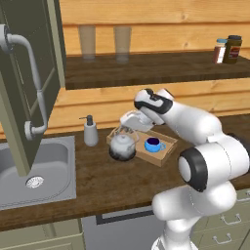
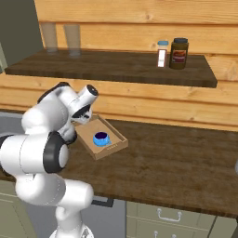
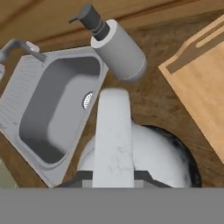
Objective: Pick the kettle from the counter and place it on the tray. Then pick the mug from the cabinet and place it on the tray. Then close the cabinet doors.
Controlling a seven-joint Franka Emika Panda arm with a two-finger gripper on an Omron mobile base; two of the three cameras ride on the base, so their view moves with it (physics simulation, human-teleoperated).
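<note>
From the left base view, my jaws hang just above the kettle, which overlaps the near left corner of the tray; I cannot tell whether it rests on the rim or on the tabletop beside it. The mug already sits inside the tray, so I judge the kettle step is in hand, and next I must lift it clear of the rim and set it inside beside the mug. One cabinet door stands open.

From the right base view, the mug lies mid-tray; the jar on the shelf has a label too small to read.

In the hand view, my jaws are closed on the kettle's handle, over its lid, with the soap pump and sink beyond.
</note>
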